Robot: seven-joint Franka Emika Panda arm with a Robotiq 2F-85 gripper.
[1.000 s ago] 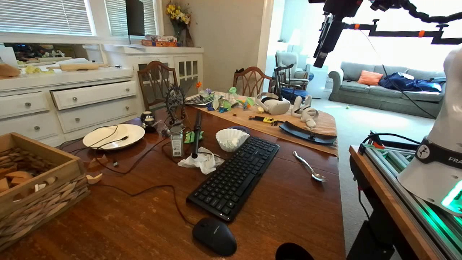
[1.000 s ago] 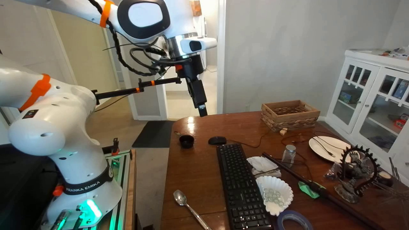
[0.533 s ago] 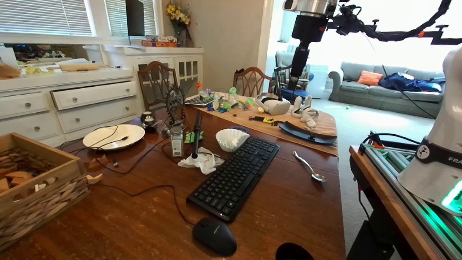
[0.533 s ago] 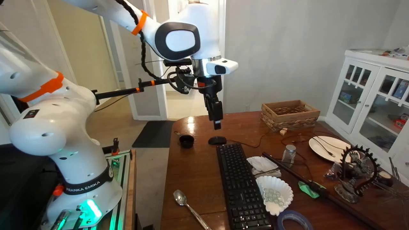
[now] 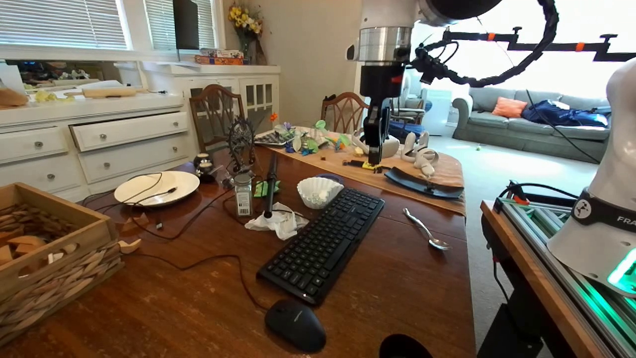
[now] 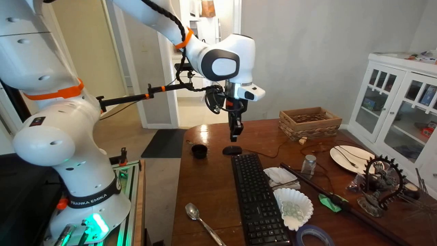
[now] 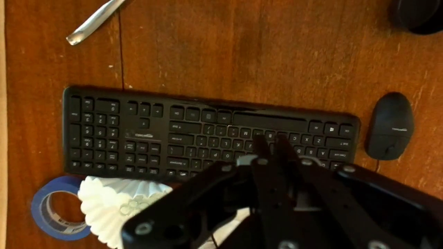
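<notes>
My gripper [image 7: 270, 137] points down over the letter keys of a black keyboard [image 7: 270, 121] in the wrist view. Its two dark fingers are close together, with a narrow gap at the tips through which keys show. Nothing is held. In both exterior views the gripper [image 5: 375, 160] [image 6: 234, 138] hangs in the air above the table, touching nothing. A black mouse [image 7: 391, 126] lies off one end of the keyboard. Beside the other end sit a white fluted bowl [image 7: 104, 207] with clear glass beads and a roll of blue tape [image 7: 41, 211].
A silver spoon [image 6: 205, 223] and a small black cup [image 6: 199, 151] lie on the keyboard's robot side. Across it are a glass jar [image 6: 308, 166], a long black rod [image 6: 362, 217], a white plate [image 6: 341, 164] and a woven wooden basket [image 6: 310, 131]. Cables [image 5: 198, 263] trail over the table.
The arm has swung out over the table and come lower. My gripper has gone from tilted to nearly upright. Things on the table have stayed put.
</notes>
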